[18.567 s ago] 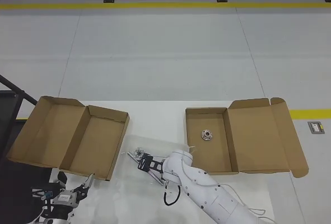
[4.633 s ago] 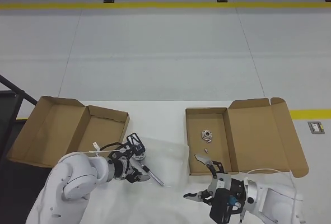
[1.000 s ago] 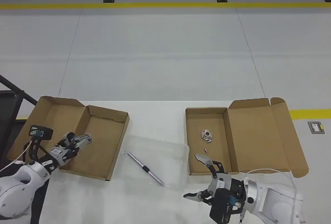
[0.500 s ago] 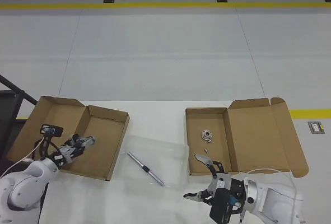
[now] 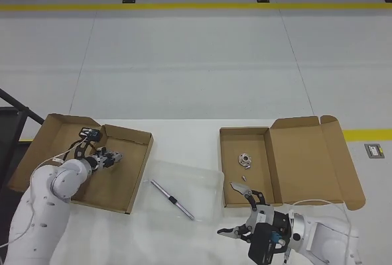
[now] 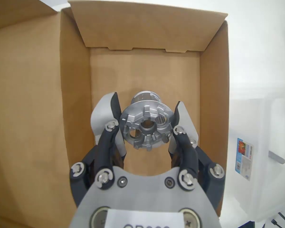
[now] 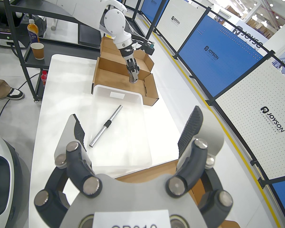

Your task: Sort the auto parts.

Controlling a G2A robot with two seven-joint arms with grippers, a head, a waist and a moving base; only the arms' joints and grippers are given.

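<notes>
Left of the clear bin (image 5: 205, 173), my left tool (image 6: 146, 110) is clamped on a metal hub (image 6: 144, 129), with the pads (image 6: 115, 105) on opposite sides of its flange. The hub is at the left cardboard box (image 6: 142, 31), over the floor, roughly mid-box. How high it sits isn't clear; can't tell if it's touching.

Status, my read:
- Right of the bin, the right cardboard box (image 5: 255, 189) already holds a second hub (image 5: 245, 159) plus a small part (image 5: 246, 177) just beside it. I count those as sorted.
- Hub in hand is at its drop spot but not released.
- Rod (image 5: 172, 199) lies loose in the bin, diagonal, untouched, so that one's outstanding.
- Nothing else loose on the surface (image 5: 182, 132) around the bin that I can see.

So roughly halfway or a bit past: one release pending, one pick left.

My right tool (image 7: 135, 117) is spread wide and holding nothing. It hovers on the near-right side of the bin, at the near corner of the right box, facing across the bin, and the rod sits well apart from its fingertips.
</notes>
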